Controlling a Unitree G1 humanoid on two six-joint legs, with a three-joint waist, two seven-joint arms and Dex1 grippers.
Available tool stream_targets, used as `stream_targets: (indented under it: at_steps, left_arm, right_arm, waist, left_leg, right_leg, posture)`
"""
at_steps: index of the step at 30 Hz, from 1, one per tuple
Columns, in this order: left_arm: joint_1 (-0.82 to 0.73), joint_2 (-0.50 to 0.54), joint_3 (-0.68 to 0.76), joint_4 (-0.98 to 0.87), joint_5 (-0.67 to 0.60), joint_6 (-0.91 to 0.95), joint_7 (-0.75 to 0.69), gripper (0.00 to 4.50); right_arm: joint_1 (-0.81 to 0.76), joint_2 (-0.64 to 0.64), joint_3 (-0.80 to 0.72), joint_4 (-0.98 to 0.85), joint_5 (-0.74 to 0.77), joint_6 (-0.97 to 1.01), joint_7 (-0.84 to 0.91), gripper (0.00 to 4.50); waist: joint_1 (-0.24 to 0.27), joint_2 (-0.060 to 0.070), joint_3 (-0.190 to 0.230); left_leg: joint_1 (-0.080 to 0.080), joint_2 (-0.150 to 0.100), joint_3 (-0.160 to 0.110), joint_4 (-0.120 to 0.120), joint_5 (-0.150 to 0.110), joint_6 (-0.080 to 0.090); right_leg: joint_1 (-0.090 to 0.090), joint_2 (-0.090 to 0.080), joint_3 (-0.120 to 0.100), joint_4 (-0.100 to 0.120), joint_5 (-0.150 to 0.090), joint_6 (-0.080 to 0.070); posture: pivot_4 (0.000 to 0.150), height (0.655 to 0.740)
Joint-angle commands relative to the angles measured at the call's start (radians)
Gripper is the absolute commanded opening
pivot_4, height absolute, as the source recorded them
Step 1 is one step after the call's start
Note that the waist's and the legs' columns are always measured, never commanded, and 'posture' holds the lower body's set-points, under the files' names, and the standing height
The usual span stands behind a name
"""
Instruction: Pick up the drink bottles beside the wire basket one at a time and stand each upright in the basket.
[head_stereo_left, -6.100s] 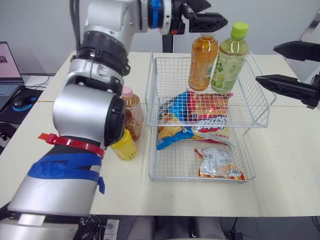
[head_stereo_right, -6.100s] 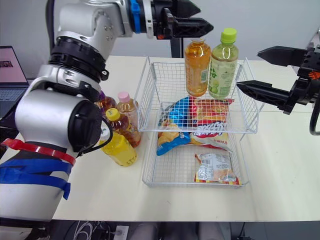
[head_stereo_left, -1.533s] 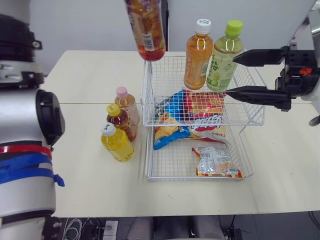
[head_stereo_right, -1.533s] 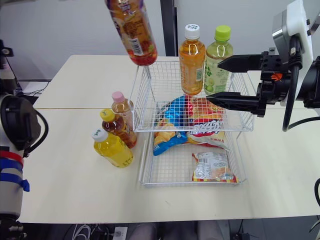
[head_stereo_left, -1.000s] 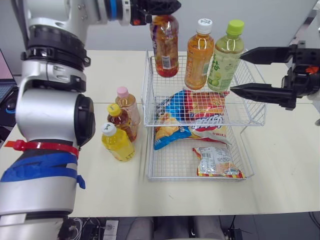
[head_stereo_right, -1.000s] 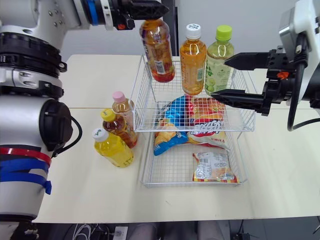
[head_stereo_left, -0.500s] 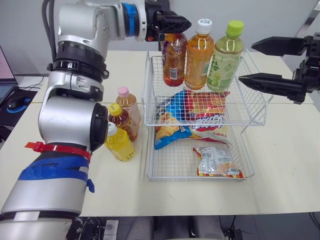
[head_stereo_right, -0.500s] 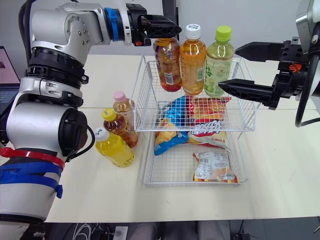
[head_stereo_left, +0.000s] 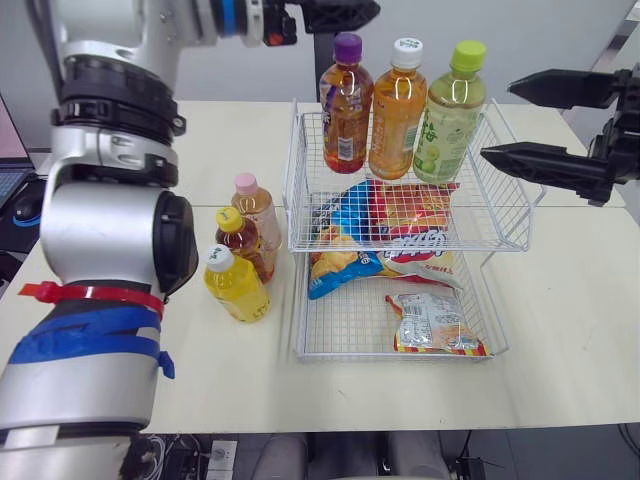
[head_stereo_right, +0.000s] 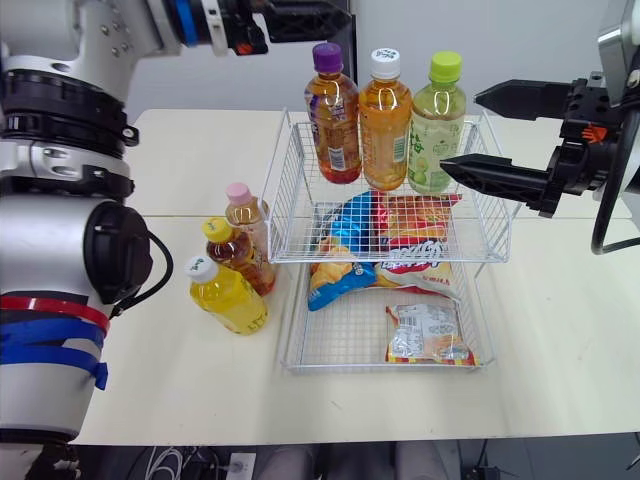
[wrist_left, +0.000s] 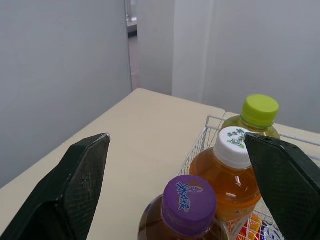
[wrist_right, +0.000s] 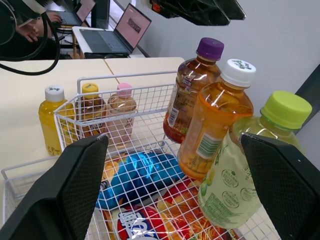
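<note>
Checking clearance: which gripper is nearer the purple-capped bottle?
Left. The left gripper hovers open just above the purple-capped bottle; the right gripper is open past the green-capped bottle.

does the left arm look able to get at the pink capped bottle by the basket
Probably yes. The left gripper is open and empty above the wire basket's rear left corner; the pink-capped bottle stands just outside that wall, cap clear from above, though the yellow-capped bottle crowds its front.

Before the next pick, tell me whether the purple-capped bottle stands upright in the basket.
Upright, in the basket. The purple-capped bottle stands cap-up beside the white-capped bottle; the left gripper is open above it.
</note>
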Motion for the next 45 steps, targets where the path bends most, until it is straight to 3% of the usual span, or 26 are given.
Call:
stream_targets:
  at_steps: [1, 8, 17, 25, 30, 34, 39, 45]
  left_arm:
    - [-0.032, 0.050, 0.048, -0.105, -0.023, 0.018, 0.014, 4.46]
    - [0.082, 0.195, 0.099, -0.303, -0.048, 0.114, 0.032, 4.46]
    - [0.431, 0.425, 0.292, -0.711, -0.170, 0.188, 0.055, 4.46]
    - [0.982, 0.558, 0.582, -1.017, -0.278, 0.306, 0.032, 4.46]
    - [1.274, 0.551, 0.830, -1.189, -0.371, 0.442, 0.024, 4.46]
    - [1.522, 0.483, 1.000, -1.367, -0.433, 0.512, 0.023, 4.46]
    - [1.615, 0.335, 1.102, -1.557, -0.547, 0.571, 0.159, 4.46]
    - [1.661, 0.166, 1.053, -1.681, -0.648, 0.543, 0.369, 4.46]
  right_arm:
    - [-0.005, -0.022, -0.042, -0.001, -0.012, -0.036, -0.002, 4.50]
    - [0.007, -0.025, -0.050, 0.003, -0.025, -0.062, 0.018, 4.50]
    - [0.073, 0.002, -0.037, -0.002, -0.069, -0.185, 0.093, 4.50]
    - [0.021, 0.114, 0.108, 0.003, 0.030, -0.205, 0.294, 4.50]
    - [-0.057, 0.168, 0.229, 0.045, 0.017, -0.191, 0.394, 4.50]
    - [-0.122, 0.209, 0.307, 0.107, -0.037, -0.206, 0.451, 4.50]
    - [-0.167, 0.246, 0.343, 0.157, -0.075, -0.218, 0.507, 4.50]
    - [-0.179, 0.261, 0.347, 0.164, -0.091, -0.214, 0.537, 4.50]
  waist:
    - [-0.001, 0.000, 0.000]
    - [-0.009, 0.001, -0.001]
    - [-0.008, 0.001, -0.001]
    - [-0.008, 0.002, -0.002]
    - [-0.007, 0.002, -0.002]
    - [-0.005, 0.002, -0.002]
    - [0.021, 0.002, -0.002]
    - [0.024, 0.002, -0.002]
  left_leg:
    - [0.000, 0.000, 0.000, 0.000, 0.000, 0.000]
    - [0.001, 0.001, 0.000, 0.000, 0.000, 0.000]
    - [0.001, 0.001, 0.000, 0.000, 0.000, 0.000]
    - [0.007, 0.003, 0.001, 0.000, 0.000, 0.000]
    - [0.007, 0.004, 0.001, 0.000, 0.000, 0.000]
    - [0.008, 0.005, 0.001, -0.001, 0.000, 0.000]
    - [0.008, 0.007, 0.001, 0.000, 0.000, 0.000]
    - [0.008, 0.007, 0.001, 0.000, 0.000, 0.000]
  right_leg:
    - [0.000, 0.000, 0.000, 0.000, 0.000, 0.000]
    - [0.000, 0.000, 0.001, 0.001, 0.000, 0.000]
    - [0.000, 0.000, 0.002, 0.001, 0.000, 0.000]
    - [0.006, 0.002, 0.002, 0.002, 0.001, -0.001]
    - [0.005, 0.002, 0.002, 0.000, 0.001, -0.002]
    - [0.006, 0.002, 0.003, -0.001, 0.001, -0.002]
    - [0.007, 0.000, 0.002, -0.002, 0.002, -0.004]
    - [0.007, 0.000, 0.002, -0.002, 0.003, -0.004]
  posture:
    - [0.150, 0.7400]
    - [0.150, 0.7400]
    - [0.150, 0.7400]
    - [0.150, 0.7400]
    - [0.150, 0.7400]
    - [0.150, 0.7400]
    - [0.150, 0.7400]
    - [0.150, 0.7400]
